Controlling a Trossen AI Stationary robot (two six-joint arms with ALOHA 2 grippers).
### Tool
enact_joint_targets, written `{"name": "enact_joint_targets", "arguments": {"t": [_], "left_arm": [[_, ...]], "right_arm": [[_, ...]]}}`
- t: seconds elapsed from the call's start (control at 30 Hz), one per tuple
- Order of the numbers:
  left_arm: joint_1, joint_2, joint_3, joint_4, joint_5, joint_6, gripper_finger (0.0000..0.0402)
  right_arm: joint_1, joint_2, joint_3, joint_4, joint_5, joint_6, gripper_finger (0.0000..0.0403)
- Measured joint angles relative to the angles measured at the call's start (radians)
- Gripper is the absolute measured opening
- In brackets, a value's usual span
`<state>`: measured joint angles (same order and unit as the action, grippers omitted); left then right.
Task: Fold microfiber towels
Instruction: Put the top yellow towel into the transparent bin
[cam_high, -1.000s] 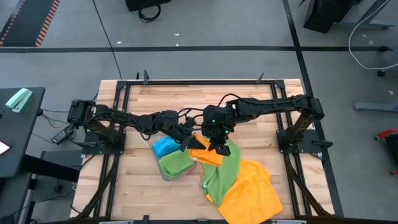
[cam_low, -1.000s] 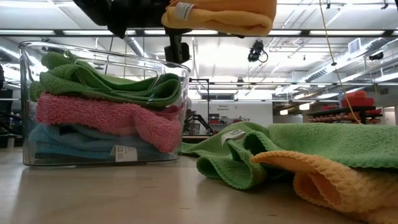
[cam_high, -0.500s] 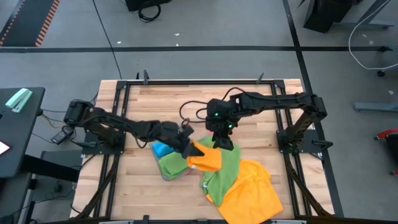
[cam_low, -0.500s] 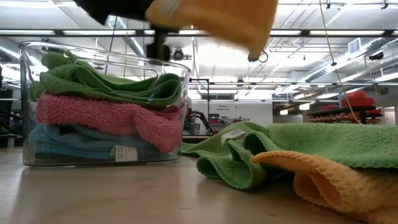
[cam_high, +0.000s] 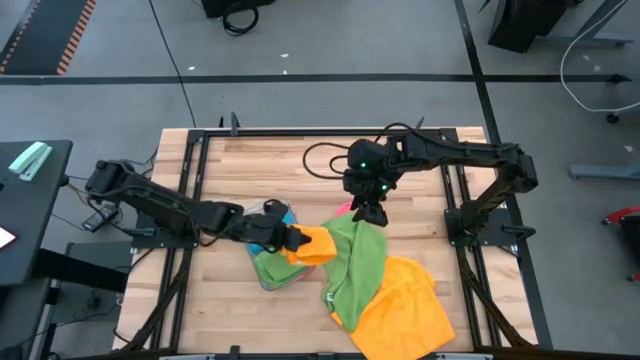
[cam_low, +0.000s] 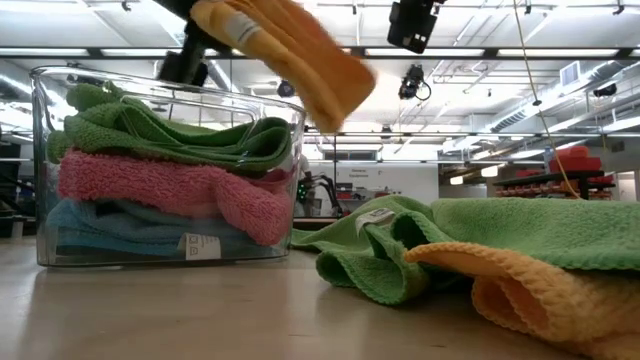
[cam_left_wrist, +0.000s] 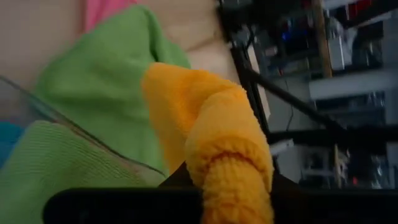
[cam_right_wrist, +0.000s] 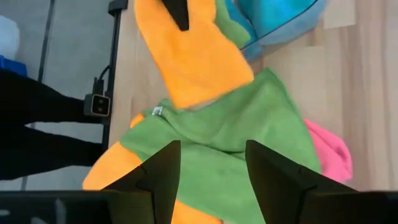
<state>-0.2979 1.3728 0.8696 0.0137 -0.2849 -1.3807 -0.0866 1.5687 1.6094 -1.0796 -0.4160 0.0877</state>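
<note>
Handoff looks done: the folded orange towel (cam_high: 314, 244) that both arms were carrying a second ago now hangs from the left gripper (cam_high: 291, 240) alone, clamped tight on one end, so it droops at a slant over the clear bin (cam_low: 40, 170) rather than sitting level like before. The right gripper (cam_high: 371, 213) has let go, pulled back toward the far side of the table and gone up; in its wrist view its fingers (cam_right_wrist: 163, 177) stand well apart with nothing between them, looking down on the loose towels.

Meanwhile the left arm has swung the orange towel to the left, so it's now right above the bin's rim, on the side next to the loose pile. Inside the bin nothing's budged: a green towel (cam_low: 180, 130) on top, a pink one (cam_low: 160, 190) under it, a blue one (cam_low: 120, 225) at the bottom.

What that probably means: this fold is finished and it's just a drop onto the stack now. Being held by one end only, it could unroll as it goes in.

Still unfolded beside the bin: a crumpled green towel (cam_high: 360, 265) lying over a big orange one (cam_high: 405, 305), plus a bit of pink (cam_right_wrist: 328, 146) poking out from under the green. So there's more to do.
</note>
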Motion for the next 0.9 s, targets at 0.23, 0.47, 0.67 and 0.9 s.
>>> {"name": "enact_joint_targets", "arguments": {"t": [0.23,0.47,0.67,0.9], "left_arm": [[-0.103,-0.064,-0.002,-0.225,-0.163,-0.171,0.0038],[-0.215,-0.062,-0.001,-0.262,-0.306,-0.309,0.0027],[-0.286,-0.047,-0.001,-0.33,-0.399,-0.369,0.0038],[-0.307,0.01,-0.001,-0.328,-0.411,-0.36,0.0034]], "right_arm": [[-0.043,-0.019,0.0,-0.005,0.001,-0.059,0.0188],[-0.077,-0.02,0.0,-0.002,0.001,-0.096,0.0188],[-0.082,-0.02,0.0,0.0,0.0,-0.099,0.0188],[-0.081,-0.02,0.0,0.002,0.0,-0.074,0.0188]]}}
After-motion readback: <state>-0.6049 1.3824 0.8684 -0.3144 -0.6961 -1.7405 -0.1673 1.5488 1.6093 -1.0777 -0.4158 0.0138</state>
